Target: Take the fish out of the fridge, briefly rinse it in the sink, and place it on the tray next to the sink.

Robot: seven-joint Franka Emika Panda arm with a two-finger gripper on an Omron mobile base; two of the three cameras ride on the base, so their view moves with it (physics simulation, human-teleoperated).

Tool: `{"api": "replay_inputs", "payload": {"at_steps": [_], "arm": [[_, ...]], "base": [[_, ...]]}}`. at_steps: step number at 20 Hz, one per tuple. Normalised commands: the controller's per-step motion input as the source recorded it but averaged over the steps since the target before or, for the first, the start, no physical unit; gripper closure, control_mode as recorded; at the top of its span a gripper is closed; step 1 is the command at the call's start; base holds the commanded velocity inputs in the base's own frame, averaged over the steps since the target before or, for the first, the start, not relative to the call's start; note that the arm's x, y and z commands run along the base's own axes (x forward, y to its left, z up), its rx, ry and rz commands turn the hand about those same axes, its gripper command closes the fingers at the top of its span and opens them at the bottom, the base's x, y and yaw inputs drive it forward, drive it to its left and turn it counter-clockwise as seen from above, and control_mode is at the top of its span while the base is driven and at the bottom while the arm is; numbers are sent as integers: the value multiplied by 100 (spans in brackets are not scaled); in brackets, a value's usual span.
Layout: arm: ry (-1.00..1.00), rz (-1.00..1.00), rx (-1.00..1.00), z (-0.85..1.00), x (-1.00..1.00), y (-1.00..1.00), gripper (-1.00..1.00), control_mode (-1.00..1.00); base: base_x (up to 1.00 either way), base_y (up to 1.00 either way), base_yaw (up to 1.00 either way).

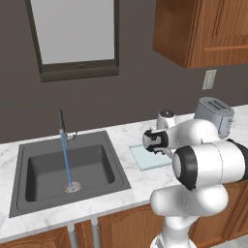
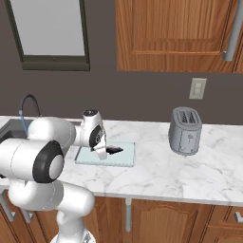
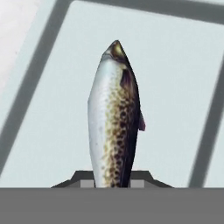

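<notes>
Fish [image 3: 114,118] hangs in our gripper [image 3: 114,181], clamped near the tail with its head pointing away from the hand, over the tray [image 3: 175,87].

Going left to right in the left base view: the sink [image 1: 68,167] sits in the white marble table [image 1: 140,186], and a thin blue stream runs from the faucet [image 1: 61,123] down to the drain. Just right of the sink lies the tray [image 1: 145,157], with our hand low above it. Farther right stands the toaster [image 1: 214,115], well apart from the tray.

In the right base view we see the gripper [image 2: 108,151] poised over the tray [image 2: 124,156], with the dark fish [image 2: 115,150] jutting out sideways from it, close to the tray surface; we cannot tell whether it touches.

We judge that the rinse is done and the last step, placing, is in hand. The next move calls for a short descent until the fish rests flat on the tray, then releasing the grip and lifting straight away so the fish is not dragged off the tray. The tap also looks to be running yet.
</notes>
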Motion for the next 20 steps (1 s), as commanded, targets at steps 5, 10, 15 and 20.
{"api": "replay_inputs", "payload": {"at_steps": [5,10,15,20], "arm": [[0,-1,0,-1,22,-19,100,-100],[0,0,1,4,5,0,-100,-100],[-6,-4,0,80,0,0,-100,-100],[-25,-1,-13,100,-22,7,-100,-100]], "base": [[0,0,0],[0,0,0],[0,0,0],[0,0,0]]}}
